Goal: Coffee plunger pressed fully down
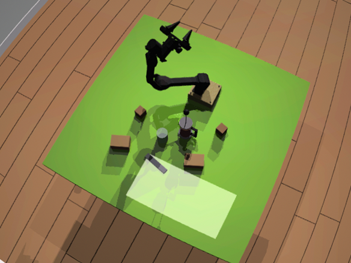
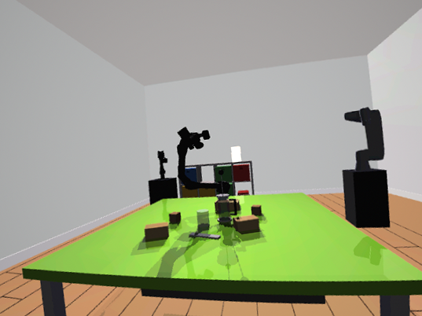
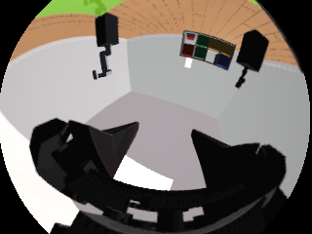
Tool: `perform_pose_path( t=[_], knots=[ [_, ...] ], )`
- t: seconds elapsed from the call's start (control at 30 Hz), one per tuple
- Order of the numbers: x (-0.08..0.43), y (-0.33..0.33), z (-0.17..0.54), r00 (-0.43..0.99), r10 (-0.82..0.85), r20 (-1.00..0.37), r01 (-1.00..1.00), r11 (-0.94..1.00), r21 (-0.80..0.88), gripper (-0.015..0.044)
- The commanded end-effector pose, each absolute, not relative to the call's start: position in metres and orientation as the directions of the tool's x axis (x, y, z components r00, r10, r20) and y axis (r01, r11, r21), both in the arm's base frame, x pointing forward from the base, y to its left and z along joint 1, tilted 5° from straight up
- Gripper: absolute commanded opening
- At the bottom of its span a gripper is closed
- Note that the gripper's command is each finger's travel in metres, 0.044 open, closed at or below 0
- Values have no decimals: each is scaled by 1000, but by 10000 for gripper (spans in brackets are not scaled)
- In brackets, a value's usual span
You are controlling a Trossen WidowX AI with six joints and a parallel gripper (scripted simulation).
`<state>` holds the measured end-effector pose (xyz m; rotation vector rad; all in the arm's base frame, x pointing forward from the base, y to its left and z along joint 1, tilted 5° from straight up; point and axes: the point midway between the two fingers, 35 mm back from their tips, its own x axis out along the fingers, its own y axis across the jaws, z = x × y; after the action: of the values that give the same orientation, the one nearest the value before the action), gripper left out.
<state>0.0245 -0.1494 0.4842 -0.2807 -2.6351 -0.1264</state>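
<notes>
The coffee press [image 1: 186, 129] [image 2: 222, 207] stands upright near the middle of the green table [image 1: 257, 123] [image 2: 297, 241]. Its plunger knob [image 1: 186, 112] is raised on a thin rod above the lid. My gripper [image 1: 180, 29] [image 2: 200, 135] [image 3: 166, 129] is open and empty. It is raised high in the air, far from the press, and points away from the table towards the room's walls. The wrist view shows no press.
A pale cup [image 1: 162, 133] [image 2: 202, 217] stands left of the press. Several brown blocks lie around it, such as a block [image 1: 120, 141] on the left and another block [image 1: 194, 159] in front. A dark flat bar [image 1: 156, 164] lies by a pale rectangle [image 1: 195, 206]. The arm's base [image 1: 204, 93] is behind the press.
</notes>
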Motion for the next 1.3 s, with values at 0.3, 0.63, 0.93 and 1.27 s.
perform_pose_path(
  t=[0.3,0.63,0.93,1.27],
  knots=[
    [-40,-84,487,-762,538,360,402,829,-389,440],
    [-60,35,471,-364,918,154,338,285,-897,440],
    [-1,112,438,117,992,-41,-112,-28,-993,440],
    [100,137,398,542,807,-237,-614,187,-766,440]
  ],
)
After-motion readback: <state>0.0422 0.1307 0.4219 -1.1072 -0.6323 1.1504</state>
